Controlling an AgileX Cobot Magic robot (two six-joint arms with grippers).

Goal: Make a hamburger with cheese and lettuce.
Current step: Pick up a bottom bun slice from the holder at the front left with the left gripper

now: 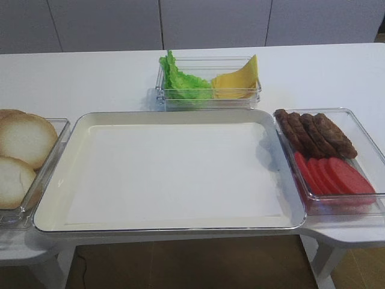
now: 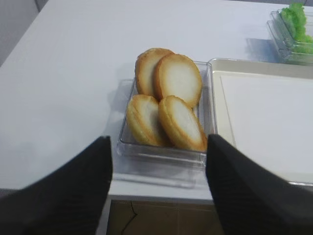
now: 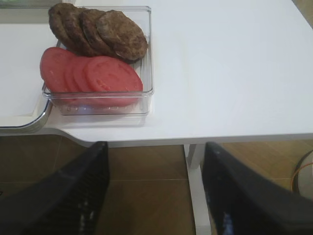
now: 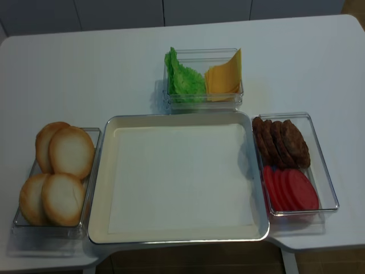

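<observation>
Several round bun halves (image 2: 178,81), cream cut faces with golden rims, lean in a clear box at the table's left; they also show in both high views (image 1: 21,138) (image 4: 71,151). The green ruffled lettuce (image 4: 183,77) (image 1: 180,81) and the yellow cheese slices (image 4: 223,77) (image 1: 237,81) stand side by side in a clear box at the back centre. My left gripper (image 2: 159,146) is open, well above the table's front edge before the bun box. My right gripper (image 3: 155,146) is open and holds nothing, higher than the table and past its front edge. Neither gripper shows in the high views.
A large cream tray (image 4: 177,182) (image 1: 174,174) lies in the middle of the white table. A clear box on the right holds dark patties (image 4: 282,142) (image 3: 98,29) and red tomato slices (image 4: 291,188) (image 3: 93,73). Brown floor lies below the table edge.
</observation>
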